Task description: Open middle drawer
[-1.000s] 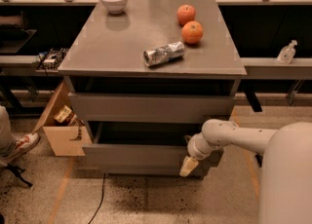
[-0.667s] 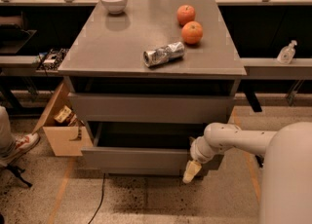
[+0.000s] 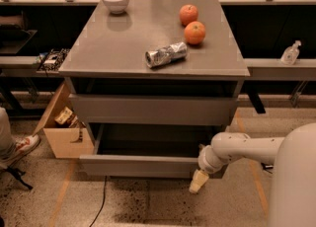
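The middle drawer (image 3: 143, 166) is a wide grey handleless drawer. It stands pulled out toward me, with its dark inside (image 3: 148, 139) showing behind the flat front panel. Above it, another grey drawer front (image 3: 153, 110) sits under the cabinet top (image 3: 123, 48). The lowest front is hidden below the open drawer. My gripper (image 3: 197, 181), with a cream tip on a white arm (image 3: 242, 149), is at the right end of the open drawer's front panel and points down toward the floor.
On the cabinet top are a white bowl (image 3: 115, 1), two orange fruits (image 3: 188, 14) (image 3: 194, 32) and a crumpled silver can (image 3: 166, 55). A cardboard box (image 3: 61, 132) stands at the cabinet's left. A person's shoe (image 3: 19, 147) and a floor cable (image 3: 101, 201) are nearby. A bottle (image 3: 290, 53) stands on the right shelf.
The middle drawer has slid further out toward me. My gripper has moved with it, down and nearer in the view.
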`<control>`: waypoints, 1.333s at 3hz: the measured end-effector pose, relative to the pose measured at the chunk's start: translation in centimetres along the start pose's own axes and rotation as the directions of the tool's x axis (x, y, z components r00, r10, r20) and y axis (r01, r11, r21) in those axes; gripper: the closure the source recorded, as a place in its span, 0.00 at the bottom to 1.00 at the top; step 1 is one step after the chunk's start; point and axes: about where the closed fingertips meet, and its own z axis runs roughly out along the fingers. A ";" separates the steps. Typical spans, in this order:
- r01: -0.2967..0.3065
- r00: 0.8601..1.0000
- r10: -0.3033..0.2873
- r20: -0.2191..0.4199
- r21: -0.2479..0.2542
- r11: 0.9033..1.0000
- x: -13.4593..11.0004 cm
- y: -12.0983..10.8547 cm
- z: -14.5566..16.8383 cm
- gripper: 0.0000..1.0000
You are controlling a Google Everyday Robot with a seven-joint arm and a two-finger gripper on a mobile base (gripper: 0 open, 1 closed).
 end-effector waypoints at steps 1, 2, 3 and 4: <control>-0.082 0.995 0.084 -0.045 0.050 0.995 2.1 2.6 -2.2 0.00; -0.152 0.985 0.157 -0.067 0.073 0.986 4.0 5.7 -3.9 0.00; -0.193 0.977 0.199 -0.074 0.085 0.978 5.2 7.7 -5.0 0.00; -0.211 0.974 0.216 -0.072 0.079 0.974 5.9 9.3 -5.2 0.18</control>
